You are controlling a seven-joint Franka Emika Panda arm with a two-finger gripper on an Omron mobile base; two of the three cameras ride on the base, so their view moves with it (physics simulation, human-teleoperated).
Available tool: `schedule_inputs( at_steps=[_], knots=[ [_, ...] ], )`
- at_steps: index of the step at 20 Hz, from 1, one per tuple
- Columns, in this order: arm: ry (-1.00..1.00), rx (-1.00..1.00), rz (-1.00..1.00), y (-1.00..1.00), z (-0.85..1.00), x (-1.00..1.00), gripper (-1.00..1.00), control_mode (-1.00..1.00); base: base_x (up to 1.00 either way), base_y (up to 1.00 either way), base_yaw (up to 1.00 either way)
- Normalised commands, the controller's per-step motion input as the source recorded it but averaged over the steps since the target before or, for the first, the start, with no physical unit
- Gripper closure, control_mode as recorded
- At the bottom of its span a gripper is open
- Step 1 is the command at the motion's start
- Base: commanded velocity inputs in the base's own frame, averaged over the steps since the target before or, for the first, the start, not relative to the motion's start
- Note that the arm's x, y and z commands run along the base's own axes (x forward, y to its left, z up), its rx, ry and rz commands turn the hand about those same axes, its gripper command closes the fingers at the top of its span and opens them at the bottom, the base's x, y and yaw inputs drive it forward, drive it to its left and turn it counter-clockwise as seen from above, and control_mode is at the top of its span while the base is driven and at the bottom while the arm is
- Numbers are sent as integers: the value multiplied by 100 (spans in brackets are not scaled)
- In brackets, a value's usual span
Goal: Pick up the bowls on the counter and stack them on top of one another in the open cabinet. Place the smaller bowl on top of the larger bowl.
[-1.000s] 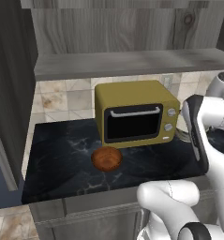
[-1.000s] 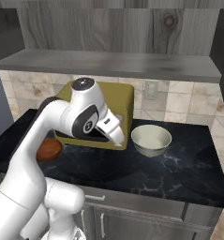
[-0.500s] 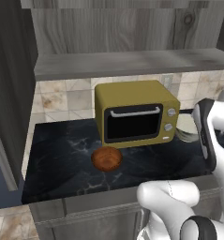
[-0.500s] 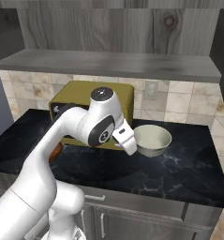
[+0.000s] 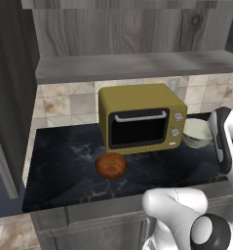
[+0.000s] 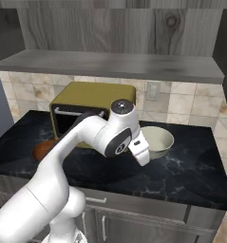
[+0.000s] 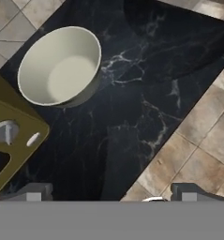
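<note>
We see the larger bowl upright on the counter just beside the yellow microwave; gripper fingers spread wide, empty; bowl prob. rigid, glossy, slippery, so grip its rim.

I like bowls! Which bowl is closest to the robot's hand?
The cream bowl, right of the microwave. The brown bowl sits in front of the microwave, farther from the gripper.
</note>
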Motion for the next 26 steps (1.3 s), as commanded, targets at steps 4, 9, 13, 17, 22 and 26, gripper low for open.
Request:
schedule_inputs(
  at_steps=[4,9,13,17,22,26],
  knots=[
    [-6,4,-6,-25,-18,6,-100,-100,0,0,0],
    [-5,4,-5,-21,-16,15,-100,-100,0,0,0],
    [-6,3,-3,-9,-16,22,-100,-100,0,0,0],
    [-4,4,-3,-8,-17,24,-100,-100,0,0,0],
    [-1,4,-3,-7,-12,26,-100,-100,0,0,0],
    [0,2,0,-8,-7,27,-100,-100,0,0,0]
  ],
)
